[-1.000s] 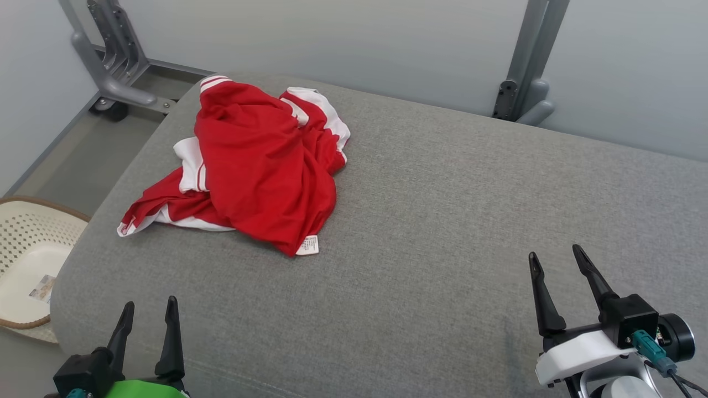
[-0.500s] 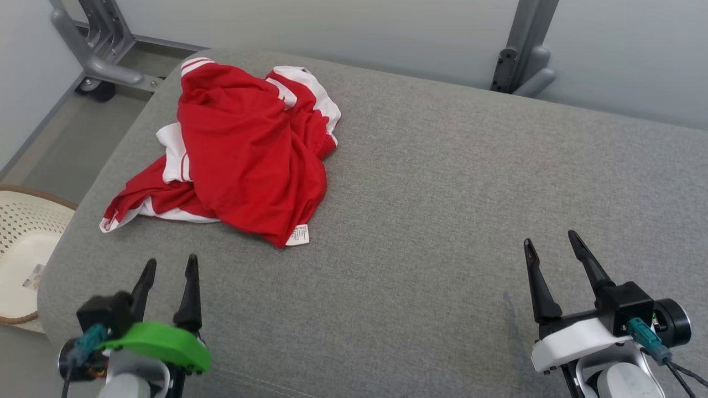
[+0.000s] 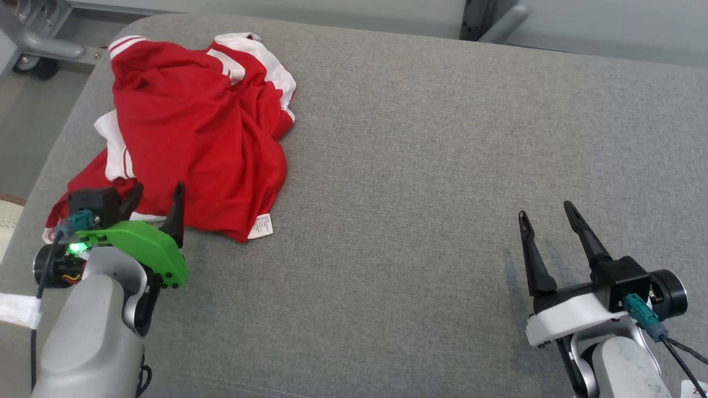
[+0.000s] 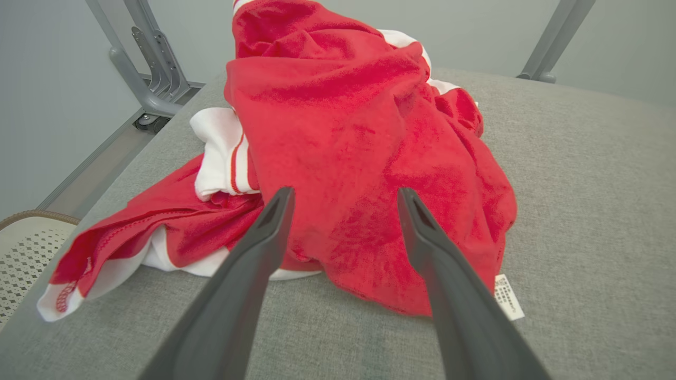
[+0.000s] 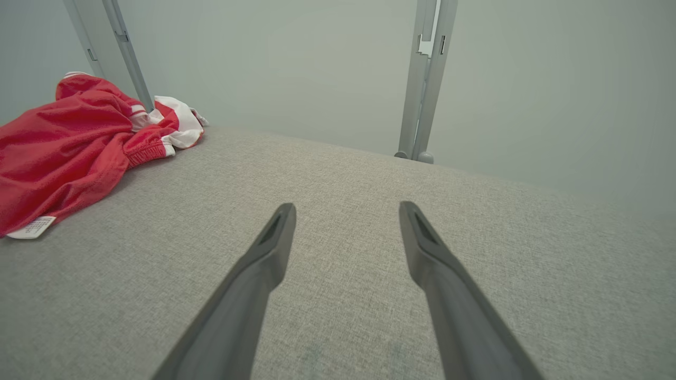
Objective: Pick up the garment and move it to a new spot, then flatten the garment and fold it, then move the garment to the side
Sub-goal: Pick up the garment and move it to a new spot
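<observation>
The crumpled red garment (image 3: 204,143) with white trim lies in a heap on the grey cushion (image 3: 420,166), directly ahead of the left gripper (image 3: 156,190), whose 2 dark fingers stand spread apart, holding nothing. Their tips sit over the heap's near edge, though whether they touch the cloth cannot be told. The garment's white label (image 3: 261,226) lies flat just off this gripper's right finger. The right gripper (image 3: 544,211) is well apart from the garment, which lies far off to its left. Its 2 fingers are also parted and empty, above bare cushion. A pale perforated basket (image 4: 24,248) sits beyond the cushion's edge, left of the left gripper, and too little of it shows to tell what it holds.
</observation>
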Controlling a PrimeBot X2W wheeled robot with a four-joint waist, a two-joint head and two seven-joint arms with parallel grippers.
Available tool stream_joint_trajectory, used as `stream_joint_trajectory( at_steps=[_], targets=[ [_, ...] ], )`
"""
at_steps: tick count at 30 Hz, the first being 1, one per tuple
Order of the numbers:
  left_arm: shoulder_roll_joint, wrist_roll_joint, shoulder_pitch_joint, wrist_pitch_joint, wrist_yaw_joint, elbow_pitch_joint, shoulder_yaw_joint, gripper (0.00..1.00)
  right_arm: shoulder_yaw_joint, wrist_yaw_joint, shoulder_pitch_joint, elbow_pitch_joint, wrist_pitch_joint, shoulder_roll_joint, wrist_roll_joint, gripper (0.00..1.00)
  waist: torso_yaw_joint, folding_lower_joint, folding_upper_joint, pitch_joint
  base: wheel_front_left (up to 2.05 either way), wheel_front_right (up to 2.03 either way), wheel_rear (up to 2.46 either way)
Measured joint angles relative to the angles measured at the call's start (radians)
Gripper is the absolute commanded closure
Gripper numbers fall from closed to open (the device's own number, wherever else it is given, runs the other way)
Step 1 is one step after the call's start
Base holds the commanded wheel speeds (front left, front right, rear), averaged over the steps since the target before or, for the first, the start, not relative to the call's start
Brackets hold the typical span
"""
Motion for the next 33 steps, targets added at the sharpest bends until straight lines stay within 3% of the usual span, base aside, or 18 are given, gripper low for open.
stream_joint_trajectory(
  at_steps=[13, 14, 15, 16, 19, 20, 33],
  targets=[
    [0.035, -0.035, -0.122, -0.024, 0.0, 0.195, -0.058, 0.0, -0.002, 0.0, -0.027, 0.002, 0.0, 0.0, -0.002, 0.0, -0.066, 0.0, 0.0, 0.083, 0.0, 0.0, 0.0],
    [0.036, -0.039, -0.127, -0.023, 0.0, 0.207, -0.067, 0.06, -0.002, 0.0, -0.028, 0.003, 0.0, 0.0, -0.003, 0.0, -0.069, 0.0, 0.0, 0.086, 0.0, 0.0, 0.0],
    [0.038, -0.042, -0.129, -0.023, 0.0, 0.214, -0.078, 0.21, -0.002, 0.0, -0.029, 0.004, 0.0, 0.0, -0.003, 0.0, -0.071, 0.0, 0.0, 0.088, 0.0, 0.0, 0.0],
    [0.039, -0.046, -0.131, -0.023, 0.0, 0.22, -0.09, 0.46, -0.003, 0.0, -0.031, 0.005, 0.0, 0.0, -0.003, 0.0, -0.073, 0.0, 0.0, 0.089, 0.0, 0.0, 0.0],
    [0.042, -0.063, -0.135, -0.026, 0.0, 0.244, -0.113, 0.7, -0.005, 0.0, -0.041, 0.007, 0.0, 0.0, -0.003, 0.0, -0.075, 0.0, 0.0, 0.086, 0.0, 0.0, 0.0],
    [0.044, -0.07, -0.135, -0.025, 0.0, 0.249, -0.123, 1.0, -0.004, 0.0, -0.041, 0.009, 0.0, 0.0, -0.003, 0.0, -0.075, 0.0, 0.0, 0.084, 0.0, 0.0, 0.0],
    [0.083, -0.16, -0.133, -0.046, 0.0, 0.244, -0.239, 1.0, -0.005, 0.0, -0.037, 0.02, 0.0, 0.0, 0.005, 0.0, -0.072, 0.0, 0.0, 0.045, 0.0, 0.0, 0.0]
  ],
)
